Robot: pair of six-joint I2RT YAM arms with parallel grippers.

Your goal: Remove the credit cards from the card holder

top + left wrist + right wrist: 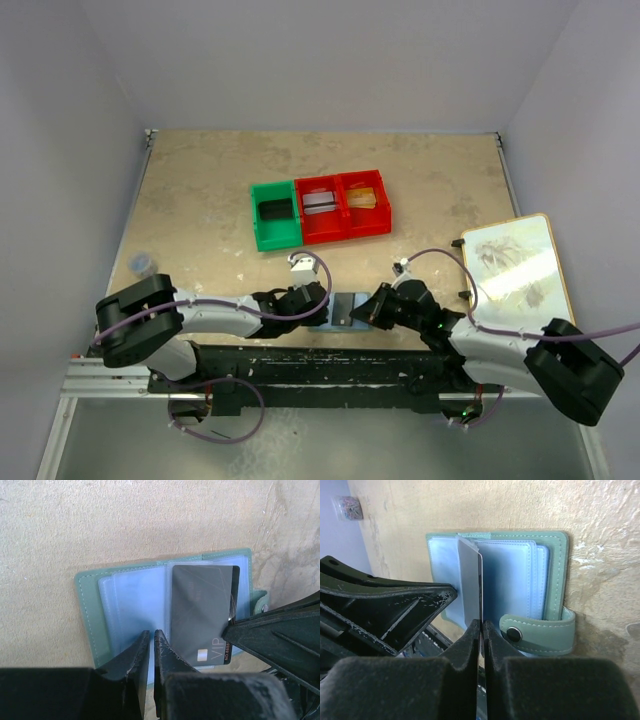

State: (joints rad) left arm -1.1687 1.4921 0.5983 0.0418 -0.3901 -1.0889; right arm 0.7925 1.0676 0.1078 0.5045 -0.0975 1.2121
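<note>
At 12 o'clock from the right gripper (481, 625), pinches the grey card (469, 580) edge-on, long axis 12-to-6, left gripper (151, 636) nearly closed on card holder (86, 605).

Arms low, angled inward — L tool (151, 645), R tool (481, 630) pinched.

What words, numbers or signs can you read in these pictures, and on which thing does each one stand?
"VIP": on the dark grey card.
"NO 8888": small print beside it on the same card; anything further is unclear.
Card holder: no text visible.
Board with a drawing, and items in the red bins: too small to read.
</note>
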